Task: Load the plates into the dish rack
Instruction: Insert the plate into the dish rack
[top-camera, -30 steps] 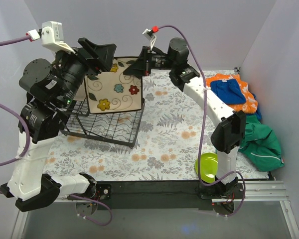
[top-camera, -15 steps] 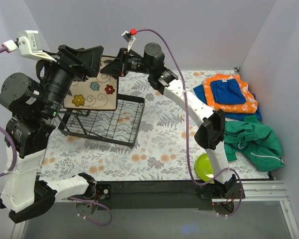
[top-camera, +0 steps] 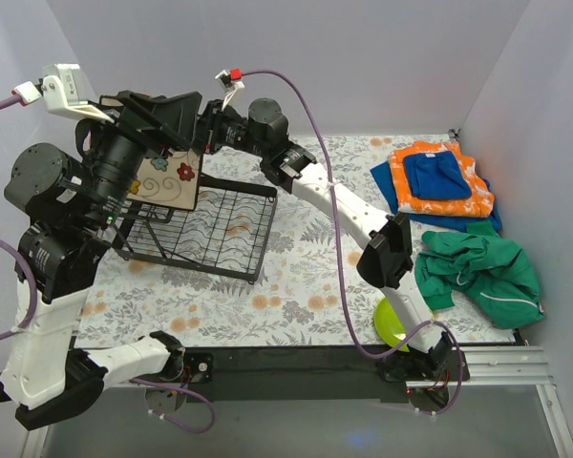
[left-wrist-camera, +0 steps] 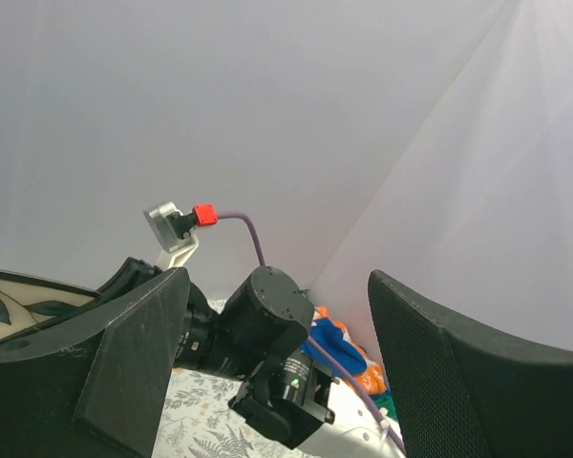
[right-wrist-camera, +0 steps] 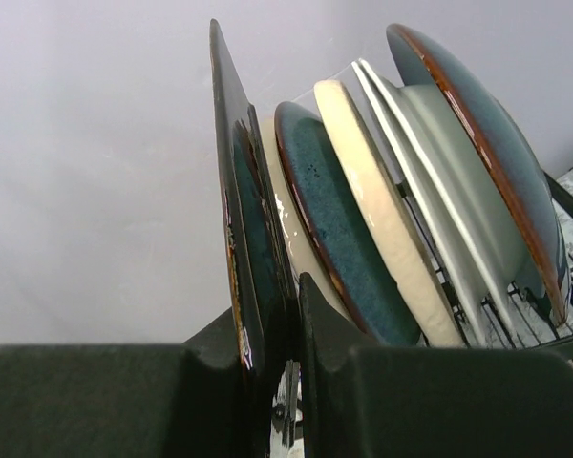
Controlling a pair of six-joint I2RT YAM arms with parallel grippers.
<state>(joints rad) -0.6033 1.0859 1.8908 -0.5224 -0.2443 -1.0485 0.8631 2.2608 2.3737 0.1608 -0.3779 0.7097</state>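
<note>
Two robot arms: the left arm and the right arm

One dish rack, black wire, at centre left of the top view

One flowered plate at the upper left, above the rack

One lime green plate at the lower right, partly hidden

In the right wrist view, two dark blue-grey plates stand on edge. Between them are one cream plate and white plates that overlap, two as far as can be told

At the right of the top view lie one orange garment, one green garment and blue cloth in two patches, whether one piece or two is unclear
</note>
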